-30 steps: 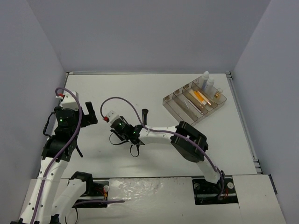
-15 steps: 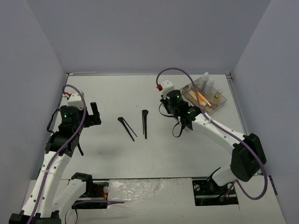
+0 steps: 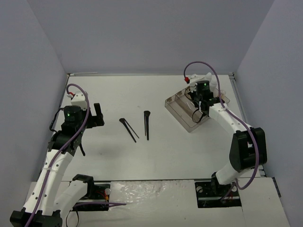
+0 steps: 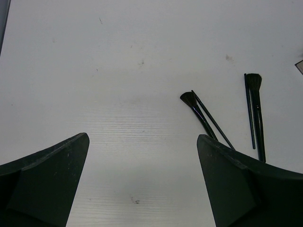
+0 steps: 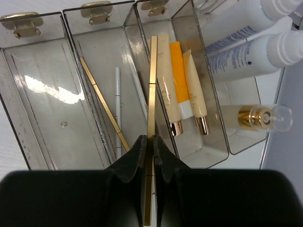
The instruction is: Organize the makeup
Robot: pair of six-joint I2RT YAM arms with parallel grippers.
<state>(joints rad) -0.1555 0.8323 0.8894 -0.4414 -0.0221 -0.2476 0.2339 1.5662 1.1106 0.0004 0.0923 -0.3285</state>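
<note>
Right gripper (image 5: 147,142): my jaws are pinched tight on a thin gold stick (image 5: 151,85). It runs straight out ahead of my fingertips, and a short end trails back between them.
Stick's place: it is over the clear smoky plastic tray (image 5: 45,118), in line with the divider between the slot of sticks and the slot of tubes. I cannot tell whether it touches the tray.
In the tray: a second gold stick (image 5: 104,106) and a thin white pencil (image 5: 117,109) share one slot. An orange white-capped tube (image 5: 179,75) lies between two cream tubes. Two white bottles (image 5: 246,52) and a small amber vial (image 5: 258,118) lie at the right end.
Left gripper (image 4: 142,137): my jaws are spread wide with nothing between them, hanging over the white table (image 4: 118,56).
Black slim brushes (image 4: 196,111): two pairs lie on the table ahead of my left jaws, well apart from the tray.
Change: a second ago my right arm was bent low over those brushes at mid-table. Now it reaches over the tray at the far right. My left arm has barely shifted.
</note>
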